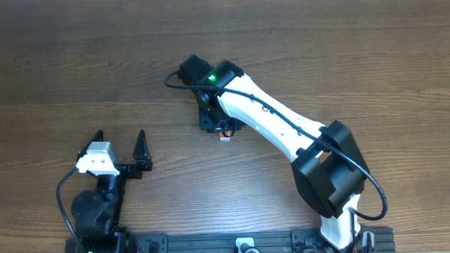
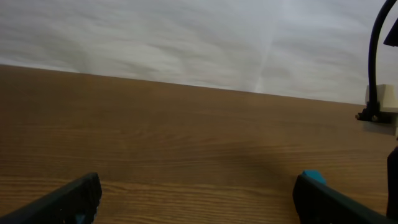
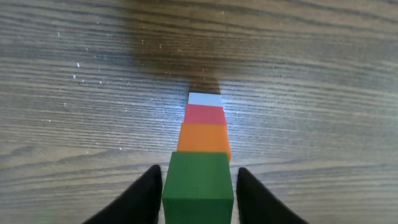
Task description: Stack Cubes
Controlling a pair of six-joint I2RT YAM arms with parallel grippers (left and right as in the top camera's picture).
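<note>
- Your right gripper [image 3: 198, 171] hangs over the middle of the table [image 1: 57, 57]; its claw is open around the green cube [image 3: 198, 177], one finger on each side with a small gap that you can see.
- The green cube sits on top of a single column; under it comes the orange cube [image 3: 203, 138], then the red cube [image 3: 204, 114], then the white cube [image 3: 204, 99] resting on the wood.
- The four cubes touch face to face and line up closely; the column looks upright from your right wrist camera.
- From above, the right arm covers most of the column; you get just a sliver of red and white at the gripper's near side.
- Your left gripper [image 1: 119, 138] sits low toward the table's near left corner, well apart from the column; its claw is spread wide with nothing between the fingers.
- From your left wrist camera you see a blue cube, partly behind the right finger, on wood running to the far edge, with a pale wall behind it.
</note>
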